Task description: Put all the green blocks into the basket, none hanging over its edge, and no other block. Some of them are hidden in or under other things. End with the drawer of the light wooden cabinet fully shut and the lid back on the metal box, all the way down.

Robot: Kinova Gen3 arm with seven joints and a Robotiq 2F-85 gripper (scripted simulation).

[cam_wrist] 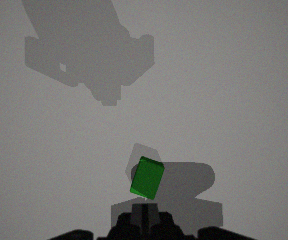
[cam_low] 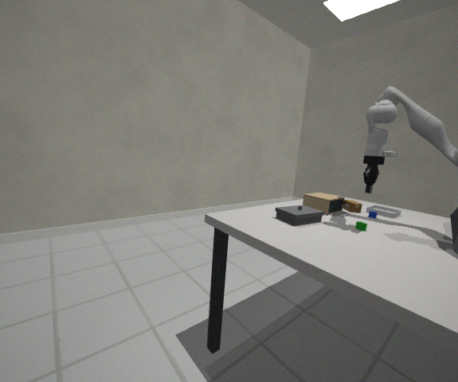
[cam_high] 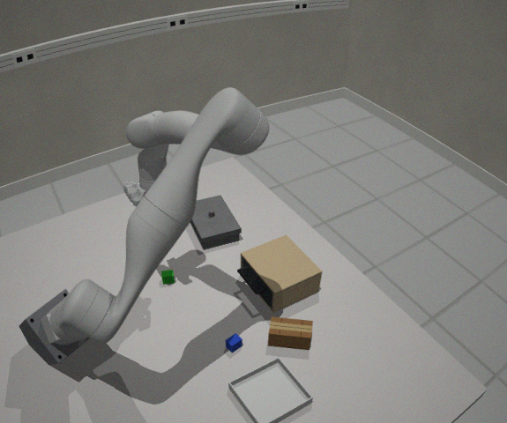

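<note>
A green block (cam_high: 167,277) (cam_low: 361,226) (cam_wrist: 147,178) lies on the table in front of the arm. My gripper (cam_low: 368,192) (cam_wrist: 145,221) is shut and empty, pointing down high above the table; the arm hides it in the top view. The basket (cam_high: 234,393) (cam_low: 393,215), a shallow grey tray, shows no block inside. The light wooden cabinet (cam_high: 285,259) (cam_low: 319,201) has a dark front with a handle; how far its drawer stands out is unclear. The metal box (cam_high: 220,241) (cam_low: 294,220) has its lid (cam_high: 219,218) (cam_low: 292,210) on top, with a small knob.
A blue block (cam_high: 234,343) (cam_low: 372,214) lies between the green block and the basket. A brown box (cam_high: 289,338) (cam_low: 352,205) with a light strip along its top stands between the cabinet and the basket. The arm's shadows fall across the table (cam_high: 85,246).
</note>
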